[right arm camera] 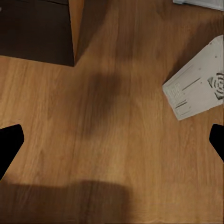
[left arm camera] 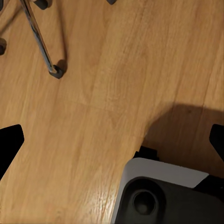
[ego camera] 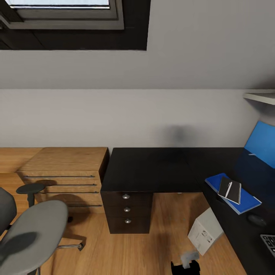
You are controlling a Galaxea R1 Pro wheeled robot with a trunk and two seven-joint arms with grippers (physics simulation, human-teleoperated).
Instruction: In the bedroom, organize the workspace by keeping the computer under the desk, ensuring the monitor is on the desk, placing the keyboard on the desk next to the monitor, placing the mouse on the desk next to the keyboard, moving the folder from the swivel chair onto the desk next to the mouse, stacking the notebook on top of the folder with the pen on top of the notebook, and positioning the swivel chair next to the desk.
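Over by the wall, one long black desk [ego camera: 152,168] runs into the corner, three round silver knobs [ego camera: 126,196] down its single drawer stack. On its right stretch lies one blue folder [ego camera: 250,200], one dark notebook [ego camera: 230,190] stacked on it and one white pen [ego camera: 228,189] across the notebook. Just in front of the folder sits one dark mouse [ego camera: 256,219], then a corner of the keyboard [ego camera: 269,242]. One pale computer [ego camera: 205,231] stands on the wood floor [ego camera: 160,248] partly under the desk. One grey swivel chair [ego camera: 32,236] stands well apart, near the oak drawer unit [ego camera: 65,172]. Both grippers hang over bare floor, left gripper [left arm camera: 112,140] and right gripper [right arm camera: 112,140], each with two dark fingers spread wide and nothing between them.
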